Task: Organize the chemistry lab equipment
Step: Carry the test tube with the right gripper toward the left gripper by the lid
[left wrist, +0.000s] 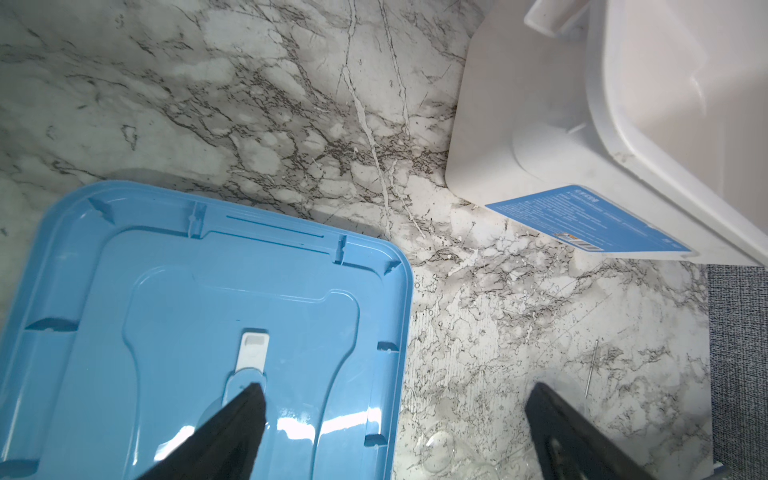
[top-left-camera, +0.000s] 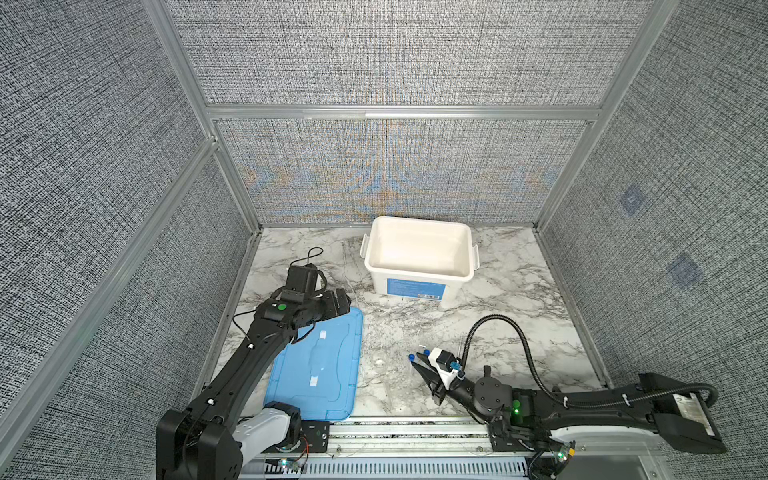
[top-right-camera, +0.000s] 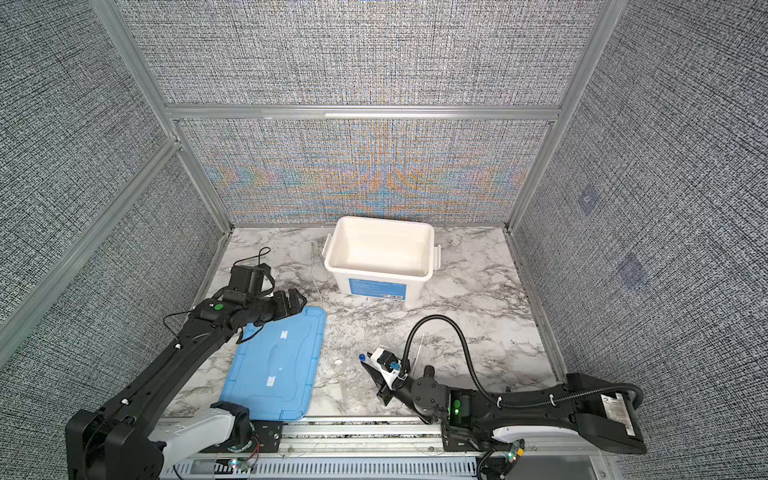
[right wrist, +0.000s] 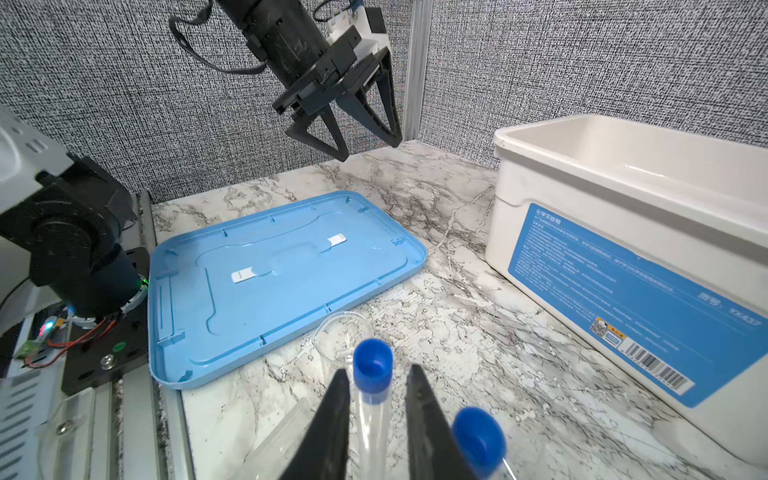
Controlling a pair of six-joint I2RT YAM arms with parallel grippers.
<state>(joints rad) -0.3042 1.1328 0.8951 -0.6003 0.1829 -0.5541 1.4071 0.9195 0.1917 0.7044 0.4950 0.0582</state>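
Blue-capped tube (right wrist: 372, 409) lies between right fingers (right wrist: 332, 428); fingers slightly parted, gaps both sides, ungripped.

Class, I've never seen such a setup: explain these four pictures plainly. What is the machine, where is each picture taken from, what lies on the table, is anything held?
These are two robot arms with two-fingered grippers, at a marble table. Two pictures look down from overhead, side by side; the other two come from a camera on each arm's wrist. On the table: an open white tub, a blue lid lying flat, two clear tubes with blue caps, and a clear cup. The left gripper hangs wide open over the lid's far edge, holding nothing. The right gripper has its jaws slightly apart either side of one of the tubes, which does not look gripped.
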